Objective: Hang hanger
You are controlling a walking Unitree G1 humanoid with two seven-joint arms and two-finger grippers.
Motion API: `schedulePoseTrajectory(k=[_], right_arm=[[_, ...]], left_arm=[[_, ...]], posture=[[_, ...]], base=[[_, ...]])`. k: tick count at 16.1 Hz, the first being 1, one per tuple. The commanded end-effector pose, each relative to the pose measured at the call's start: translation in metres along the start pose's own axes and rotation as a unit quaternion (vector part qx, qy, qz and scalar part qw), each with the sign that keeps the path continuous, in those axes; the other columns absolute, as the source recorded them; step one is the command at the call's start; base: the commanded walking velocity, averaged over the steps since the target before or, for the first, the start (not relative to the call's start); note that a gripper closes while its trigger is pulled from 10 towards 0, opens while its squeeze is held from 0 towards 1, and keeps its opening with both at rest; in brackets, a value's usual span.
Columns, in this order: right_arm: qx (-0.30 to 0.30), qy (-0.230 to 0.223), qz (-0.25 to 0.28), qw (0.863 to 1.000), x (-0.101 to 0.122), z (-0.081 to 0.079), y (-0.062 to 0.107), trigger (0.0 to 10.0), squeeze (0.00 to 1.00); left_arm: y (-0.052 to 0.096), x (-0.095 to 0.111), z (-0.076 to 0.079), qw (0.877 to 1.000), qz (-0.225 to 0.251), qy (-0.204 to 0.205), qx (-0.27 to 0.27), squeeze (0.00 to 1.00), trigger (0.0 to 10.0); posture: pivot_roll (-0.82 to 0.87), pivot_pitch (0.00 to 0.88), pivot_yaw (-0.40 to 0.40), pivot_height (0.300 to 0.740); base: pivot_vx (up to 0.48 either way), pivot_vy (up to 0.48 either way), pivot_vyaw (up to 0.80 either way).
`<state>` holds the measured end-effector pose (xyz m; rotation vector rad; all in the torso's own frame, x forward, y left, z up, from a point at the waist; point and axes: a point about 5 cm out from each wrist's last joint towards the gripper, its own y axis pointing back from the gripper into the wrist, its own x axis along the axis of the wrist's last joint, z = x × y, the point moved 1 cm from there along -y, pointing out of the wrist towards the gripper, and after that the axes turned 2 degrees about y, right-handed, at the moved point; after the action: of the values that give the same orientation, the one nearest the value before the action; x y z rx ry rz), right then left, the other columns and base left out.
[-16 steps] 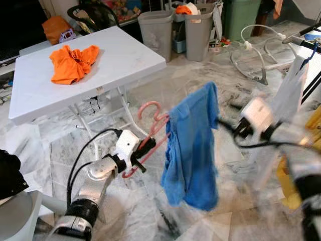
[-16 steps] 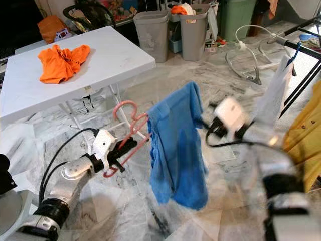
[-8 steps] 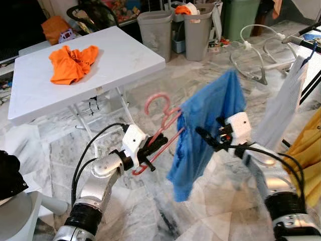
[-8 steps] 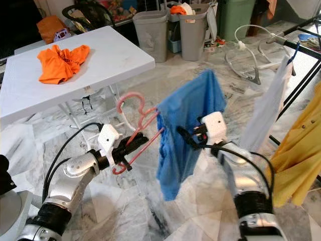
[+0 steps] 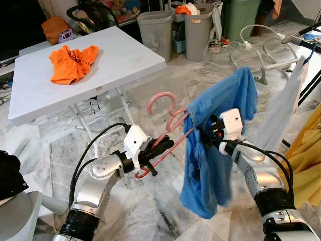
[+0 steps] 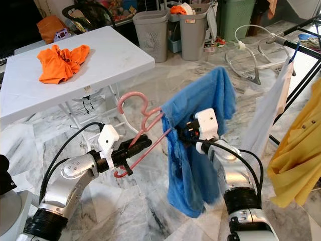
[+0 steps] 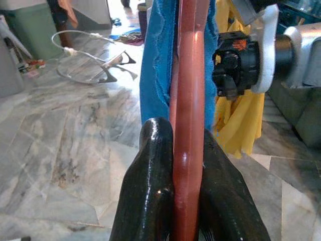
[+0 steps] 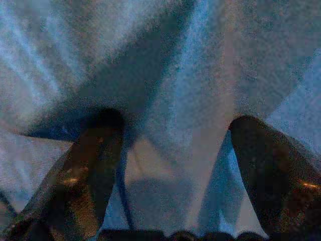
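Both jaws were engaged: the left gripper [image 7: 186, 201] was clamped on the pink hanger [image 5: 168, 131], its long axis slanting up toward the right gripper [image 8: 175, 170], whose jaws were spread against the blue garment [image 5: 215, 150] draped there.

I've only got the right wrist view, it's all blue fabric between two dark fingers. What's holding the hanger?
Observer: The left gripper is shut on the pink hanger, pinching its upper arm near one end.
Operator: Where's the blue cloth sitting?
Observer: The blue garment is draped over the hanger's far end and hangs down toward the floor.
Operator: And my right gripper?
Observer: The right gripper is open and pressed into the garment near its top, beside the hanger.
Operator: Anywhere to hang it?
Observer: A drying rack with clothes stands to the robot's right.
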<state>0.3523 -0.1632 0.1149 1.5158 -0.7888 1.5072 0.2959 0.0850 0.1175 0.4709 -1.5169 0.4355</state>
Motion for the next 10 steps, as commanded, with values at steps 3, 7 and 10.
schedulePoseTrajectory(k=[3, 7, 10], right_arm=[[-0.025, -0.002, 0.006, 1.0, 0.004, 0.007, 0.0, 0.0, 0.0], [-0.051, 0.001, 0.004, 0.999, 0.003, 0.021, 0.008, 0.0, 0.0], [-0.083, 0.005, 0.01, 0.996, 0.007, 0.028, 0.006, 0.0, 0.0]], left_arm=[[0.002, 0.009, -0.001, 1.0, 0.011, -0.009, -0.003, 0.0, 0.0], [0.003, 0.011, -0.005, 1.0, 0.01, -0.01, 0.005, 0.0, 0.0], [0.002, 0.013, -0.005, 1.0, 0.013, -0.01, 0.004, 0.0, 0.0]], posture=[[-0.15, 0.013, 0.11, 0.74], [-0.16, 0.013, 0.109, 0.74], [-0.16, 0.013, 0.109, 0.74]], base=[[0.0, 0.0, 0.0], [0.0, 0.0, 0.0], [0.0, 0.0, 0.0]])
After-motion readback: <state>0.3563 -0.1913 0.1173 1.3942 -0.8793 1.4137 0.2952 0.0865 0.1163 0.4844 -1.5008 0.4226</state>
